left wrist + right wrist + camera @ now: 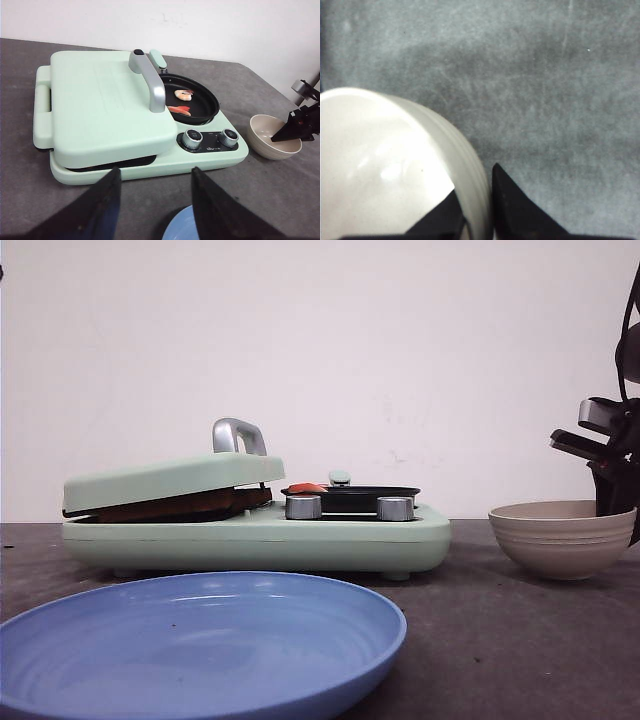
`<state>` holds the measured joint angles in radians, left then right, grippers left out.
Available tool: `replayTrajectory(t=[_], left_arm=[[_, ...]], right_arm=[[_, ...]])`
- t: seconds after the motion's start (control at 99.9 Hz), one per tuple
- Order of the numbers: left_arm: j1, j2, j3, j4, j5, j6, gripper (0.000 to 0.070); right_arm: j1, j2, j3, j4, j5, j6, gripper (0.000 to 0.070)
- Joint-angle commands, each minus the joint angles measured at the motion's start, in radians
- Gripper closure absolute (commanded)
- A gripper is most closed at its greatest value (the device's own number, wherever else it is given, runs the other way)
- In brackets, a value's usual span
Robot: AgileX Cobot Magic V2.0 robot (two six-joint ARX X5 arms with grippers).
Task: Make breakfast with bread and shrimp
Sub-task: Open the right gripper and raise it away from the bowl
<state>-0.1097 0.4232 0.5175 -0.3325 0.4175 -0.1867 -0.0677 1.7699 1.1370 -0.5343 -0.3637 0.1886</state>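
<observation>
Right gripper (pixel 476 212) jaws pinch bowl (pixel 274 137) rim at table's right edge; left gripper (pixel 155 200) jaws spread, holding nothing. Shrimp (pixel 183 93) in pan (pixel 202 105); bread (pixel 165 506) under lid (pixel 100 105). Dial labels unreadable.

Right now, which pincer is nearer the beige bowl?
Right. The right pincer straddles the beige bowl's rim, one finger inside and one outside. The left pincer hangs open by the breakfast maker, well away from it.

Plain white wall (pixel 320 360), dark grey table (pixel 520 640).
Wall faintly scuffed; tabletop matte, mottled under even, soft light.
</observation>
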Motion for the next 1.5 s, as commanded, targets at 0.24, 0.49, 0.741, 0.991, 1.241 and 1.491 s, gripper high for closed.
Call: replayTrajectory(t=[0.24,0.49,0.741,0.991,1.241,1.491], left_arm=[[-0.002,0.002,0.000,0.011,0.002,-0.006,0.0497],[-0.002,0.002,0.000,0.011,0.002,-0.006,0.0497],[-0.002,0.002,0.000,0.012,0.002,-0.006,0.0497],[-0.002,0.002,0.000,0.012,0.002,-0.006,0.0497],[-0.002,0.002,0.000,0.012,0.023,-0.014,0.0498],[-0.002,0.000,0.001,0.012,0.054,-0.043,0.0513]], right_arm=[[-0.002,0.021,0.007,0.006,-0.003,0.006,0.0447],[-0.002,0.018,0.007,0.009,-0.029,-0.010,0.0417],[-0.023,-0.044,0.008,0.013,-0.028,-0.018,0.0417],[-0.076,-0.177,0.008,0.005,-0.030,-0.016,0.0417],[-0.060,-0.347,0.008,0.011,-0.117,-0.005,0.0426],[0.050,-0.525,0.008,0.010,-0.197,-0.024,0.0700]])
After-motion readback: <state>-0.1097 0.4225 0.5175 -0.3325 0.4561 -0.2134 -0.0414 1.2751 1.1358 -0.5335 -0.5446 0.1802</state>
